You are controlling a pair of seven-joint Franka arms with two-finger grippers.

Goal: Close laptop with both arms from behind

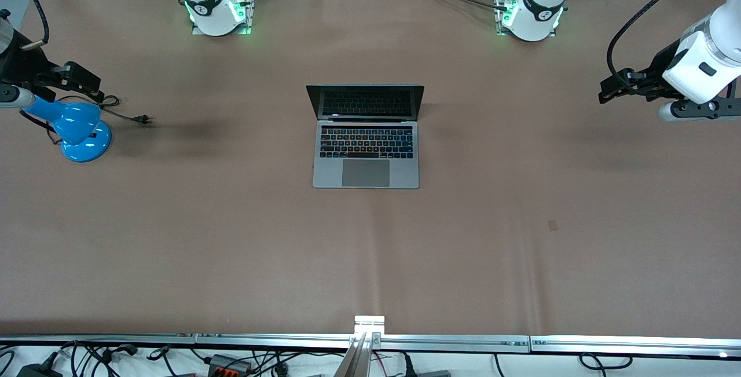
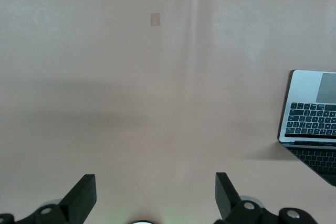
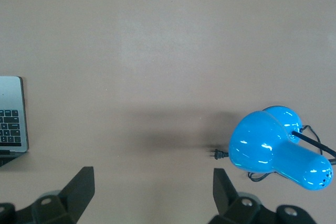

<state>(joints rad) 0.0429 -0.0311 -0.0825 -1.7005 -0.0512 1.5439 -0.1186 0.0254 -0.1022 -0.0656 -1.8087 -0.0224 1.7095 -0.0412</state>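
Observation:
The space-grey laptop [image 1: 366, 151] stands open in the middle of the table, its dark screen upright and facing the front camera. My left gripper [image 1: 609, 88] is open and empty, up in the air over the left arm's end of the table, well apart from the laptop. In the left wrist view [image 2: 156, 192] the laptop [image 2: 315, 114] shows at the edge. My right gripper [image 1: 92, 88] is open and empty over the right arm's end of the table. In the right wrist view [image 3: 153, 187] only a corner of the laptop [image 3: 10, 114] shows.
A blue desk lamp [image 1: 81, 131] lies on the table under the right gripper, its cord and plug [image 1: 143, 119] trailing toward the laptop. The lamp also shows in the right wrist view [image 3: 278, 148]. A small brown patch [image 1: 553, 225] marks the tablecloth.

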